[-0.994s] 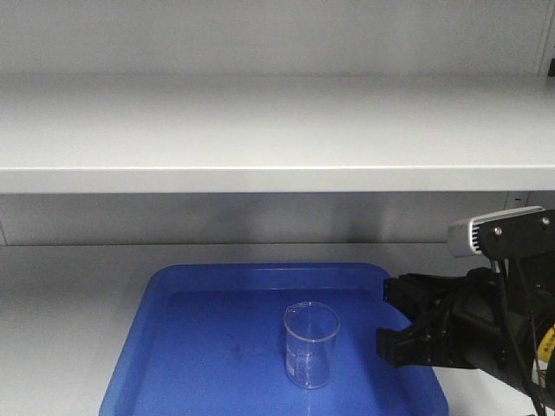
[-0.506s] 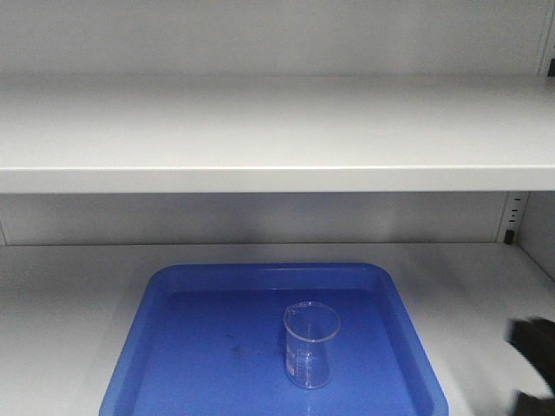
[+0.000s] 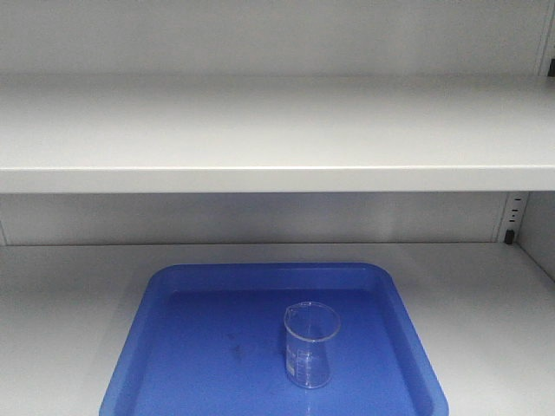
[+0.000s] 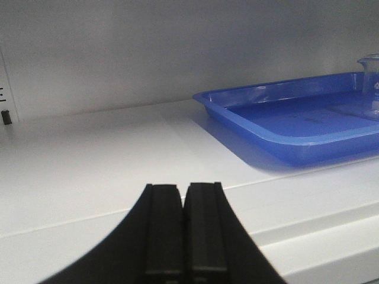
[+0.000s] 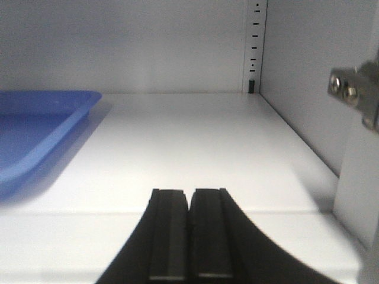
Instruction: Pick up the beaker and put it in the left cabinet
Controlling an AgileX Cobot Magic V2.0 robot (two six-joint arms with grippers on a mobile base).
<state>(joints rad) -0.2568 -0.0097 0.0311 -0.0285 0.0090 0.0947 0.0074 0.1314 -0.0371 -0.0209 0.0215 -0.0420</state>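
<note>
Right gripper (image 5: 189, 236) has pulled out of the front view, jaws pressed together and empty like the left gripper (image 4: 183, 236), leaving the beaker (image 3: 310, 344) upright in the blue tray (image 3: 173, 286) inside the left cabinet (image 3: 260, 139), so placement looks done.

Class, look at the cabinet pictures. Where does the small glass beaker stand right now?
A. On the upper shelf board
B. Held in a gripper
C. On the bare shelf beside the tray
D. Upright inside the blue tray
D: the beaker stands upright on the floor of the blue tray, and both the left gripper and the right gripper are closed on nothing.
</note>
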